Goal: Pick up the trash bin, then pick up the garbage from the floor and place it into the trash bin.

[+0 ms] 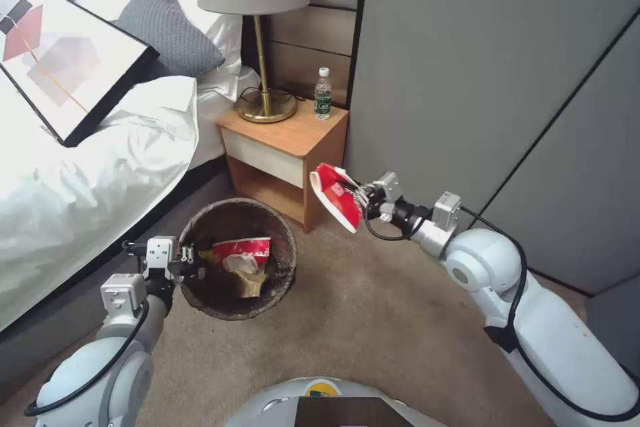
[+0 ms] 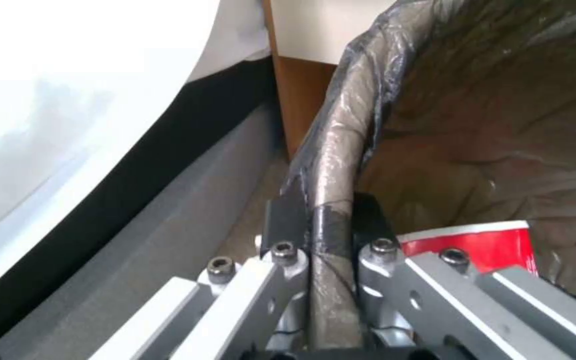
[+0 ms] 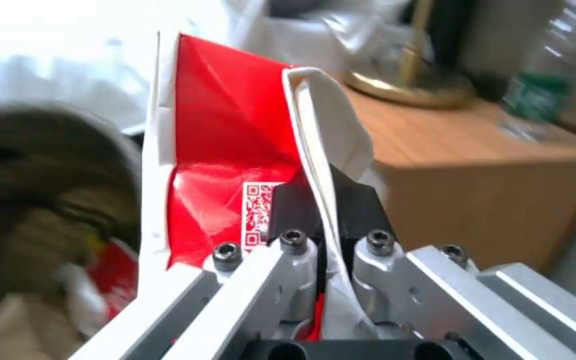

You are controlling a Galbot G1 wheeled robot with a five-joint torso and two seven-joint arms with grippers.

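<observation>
The left gripper is clamped on the trash bin's rim at nine o'clock. The right gripper, at the bin's two o'clock, pinches a red-and-white packet. Judged next: carry it over the opening, then release.

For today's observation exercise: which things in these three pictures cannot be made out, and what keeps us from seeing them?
- Head view: the trash bin's bottom, covered by a red-and-white packet and brown paper.
- Left wrist view: the bin's outer wall, hidden behind the bag-covered rim that the left hand clamps.
- Right wrist view: the bin's contents, blurred; the held packet's print, too small beyond a QR code; the right hand covers its pinched edge.
- Head view: the bottle's label text, too small.
</observation>
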